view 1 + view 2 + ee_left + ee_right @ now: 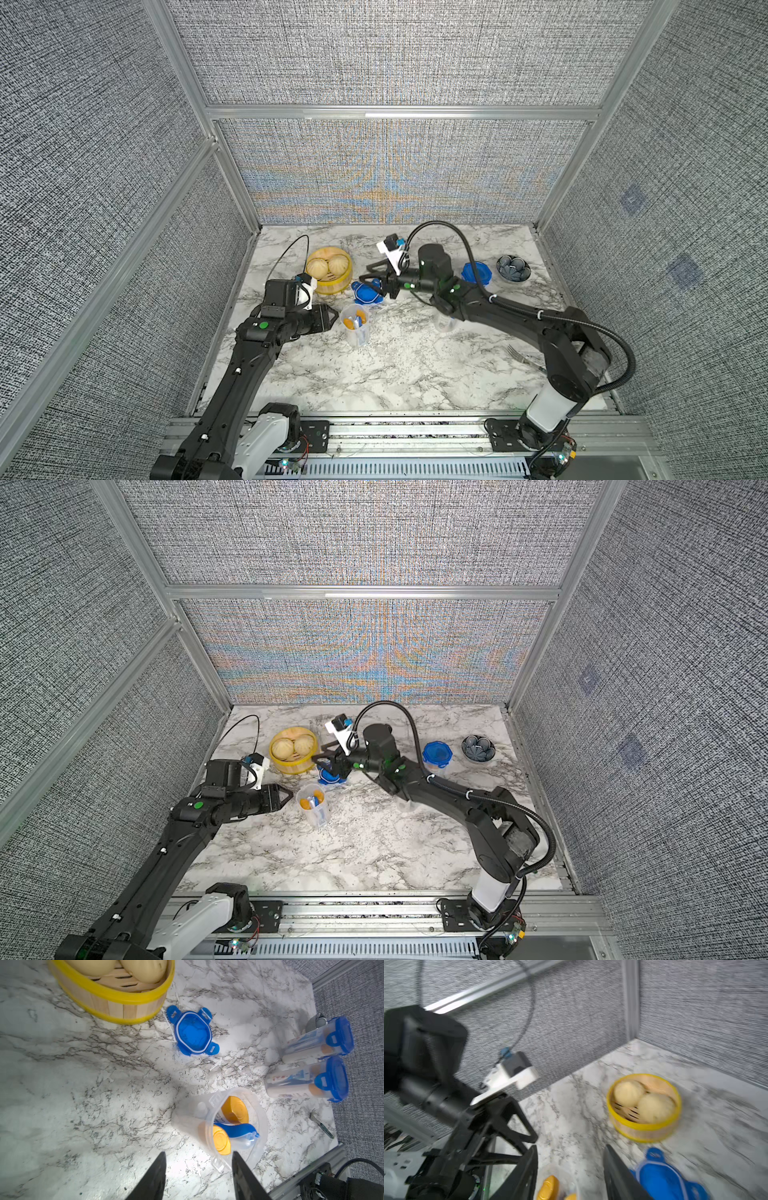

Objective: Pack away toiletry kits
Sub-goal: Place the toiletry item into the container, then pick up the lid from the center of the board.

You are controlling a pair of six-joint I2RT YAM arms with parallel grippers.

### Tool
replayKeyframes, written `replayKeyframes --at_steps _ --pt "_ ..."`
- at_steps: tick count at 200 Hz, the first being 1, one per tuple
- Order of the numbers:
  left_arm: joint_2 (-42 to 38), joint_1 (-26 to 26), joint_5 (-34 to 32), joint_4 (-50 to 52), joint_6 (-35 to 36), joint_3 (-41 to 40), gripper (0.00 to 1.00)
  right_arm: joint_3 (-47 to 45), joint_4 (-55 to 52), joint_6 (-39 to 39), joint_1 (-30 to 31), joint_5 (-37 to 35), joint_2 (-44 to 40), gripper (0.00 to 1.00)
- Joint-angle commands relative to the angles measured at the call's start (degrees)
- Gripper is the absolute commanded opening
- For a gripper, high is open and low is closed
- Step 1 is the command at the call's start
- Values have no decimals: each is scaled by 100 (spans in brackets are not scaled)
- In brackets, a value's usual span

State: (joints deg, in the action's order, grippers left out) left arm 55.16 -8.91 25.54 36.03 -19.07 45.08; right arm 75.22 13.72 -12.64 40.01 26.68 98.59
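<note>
— Three to pack. Which step are you on?

— Last one, lidding. Left to right: my left gripper (198,1153) is spread and clamps nothing, tips just beside the open jar (355,328). The steamer (330,270) sits behind, not mine to touch. The jar stands upright and holds two orange-capped bottles (234,1110), a blue-white toothbrush (239,1131) and what looks like a white tube (201,1106). Its blue lid (193,1032) lies flat on the table (415,374), white seal ring up, between steamer and jar.

— Right side?

— My right gripper (570,1148) hangs high above the lid, jaws apart, nothing between them. That wrist view is blurred, but there is no contact with the lid. Further right are two sealed jars (318,1041), tabs clipped. A fork (519,357) and dark bowl (513,268) lie beyond; ignore those.

— Next move?

— My read: right pinches a lid tab, flips it seal-down and seats it square on the rim. Left steadies the jar wall, then all four tabs get pressed. Risk: the jar probably tips easily.

— Labels?

— Red and blue print on the tubes in the sealed jars, too small to read. No brand legible.
</note>
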Motion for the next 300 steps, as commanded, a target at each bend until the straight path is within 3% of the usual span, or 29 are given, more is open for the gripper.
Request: replayKeyframes --at_steps 1,19,49,78,115,151,199,223,251,300 --pt "-57 3 381 -371 11 -24 55 1022 -3408 -9 -411 -632 459 48" --pt "-80 3 197 -563 -88 -48 60 1903 -4542 18 -664 -296 1100 46" --pt "331 8 -515 -809 -598 36 65 3054 -5504 115 -685 -390 2040 44" --pt "889 4 -348 -1558 -1055 -32 65 4349 -6370 128 -644 -391 3048 44" --pt "1499 3 -233 -2191 -1139 22 64 5292 -6966 65 -605 -517 3856 43" --pt "1880 -19 219 -2289 -908 206 60 5050 -6914 36 -582 -524 3707 40" --pt "1749 -61 109 -2093 -665 91 59 4498 -7144 163 -364 -898 3361 40" --pt "1801 -59 187 -2164 -652 -11 59 4314 -7142 161 -367 -644 3369 40" --pt "1731 -70 140 -2166 -642 -63 59 4051 -6575 -590 -373 -68 3379 34" --pt "1496 -67 73 -2065 -544 -100 59 3762 -5586 -1899 -382 68 3539 35"
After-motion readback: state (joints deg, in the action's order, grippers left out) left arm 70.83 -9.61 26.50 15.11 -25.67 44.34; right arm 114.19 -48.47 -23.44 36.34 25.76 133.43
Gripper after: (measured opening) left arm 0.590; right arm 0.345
